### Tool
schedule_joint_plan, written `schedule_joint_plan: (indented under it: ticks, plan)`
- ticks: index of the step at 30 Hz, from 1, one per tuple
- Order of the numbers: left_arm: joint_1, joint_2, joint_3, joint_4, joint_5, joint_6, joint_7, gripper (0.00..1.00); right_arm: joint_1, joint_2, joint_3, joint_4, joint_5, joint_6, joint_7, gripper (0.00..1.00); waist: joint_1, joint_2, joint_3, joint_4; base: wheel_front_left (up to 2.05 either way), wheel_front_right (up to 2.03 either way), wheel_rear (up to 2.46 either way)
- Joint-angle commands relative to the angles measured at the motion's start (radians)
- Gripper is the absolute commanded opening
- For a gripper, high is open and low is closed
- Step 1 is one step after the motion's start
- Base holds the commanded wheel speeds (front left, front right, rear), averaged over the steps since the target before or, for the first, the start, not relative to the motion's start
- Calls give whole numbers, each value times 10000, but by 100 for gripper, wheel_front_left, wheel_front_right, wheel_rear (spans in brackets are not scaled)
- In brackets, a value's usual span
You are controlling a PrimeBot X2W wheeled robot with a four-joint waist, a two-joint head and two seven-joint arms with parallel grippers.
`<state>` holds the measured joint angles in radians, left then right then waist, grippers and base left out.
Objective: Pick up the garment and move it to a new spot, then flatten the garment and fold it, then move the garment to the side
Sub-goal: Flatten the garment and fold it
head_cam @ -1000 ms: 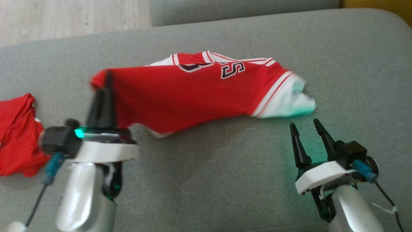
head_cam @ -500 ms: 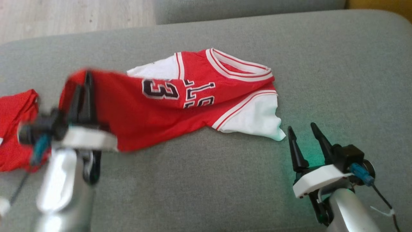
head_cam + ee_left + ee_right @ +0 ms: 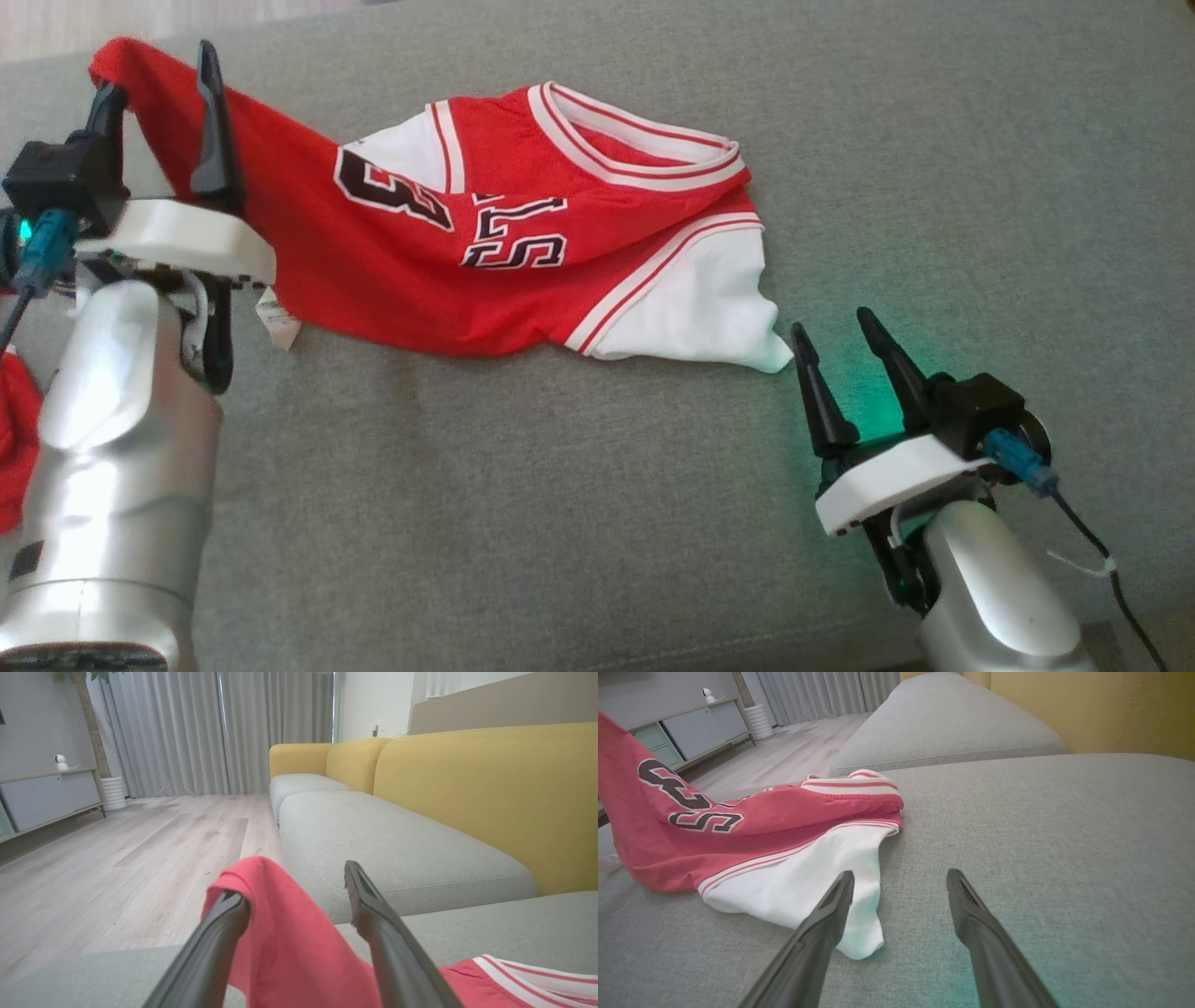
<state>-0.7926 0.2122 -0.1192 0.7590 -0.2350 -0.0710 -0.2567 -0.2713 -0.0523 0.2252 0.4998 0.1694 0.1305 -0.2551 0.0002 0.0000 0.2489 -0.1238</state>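
Left claw [image 3: 156, 70] stands high at far left, jaws spread, a corner of the red garment [image 3: 448, 271] draped over one finger [image 3: 219, 933]. The rest lies on the grey sofa cushion [image 3: 597, 485]. Right claw [image 3: 831, 322] sits open, low, just beside its white sleeve.

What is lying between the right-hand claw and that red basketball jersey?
Only a sliver of bare grey sofa cushion: in the head view the right gripper sits just off the white sleeve of the jersey, seemingly not touching.

left gripper [image 3: 157, 70] opened around garment [image 3: 420, 280]
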Motion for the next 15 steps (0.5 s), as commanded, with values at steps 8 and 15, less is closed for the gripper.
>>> schedule_joint_plan:
  ticks: [8, 15]
  plan:
    - [763, 62, 826, -100, 104, 147, -51, 100, -556, 20, 153, 471, 201, 2, -67, 100, -2, 0, -70, 1024, 0, 0, 0]
    - [2463, -792, 1172, -980, 58, -48, -51, 100, -671, 20, -450, 1980, -269, 2, -67, 100, -2, 0, -356, 1899, 0, 0, 0]
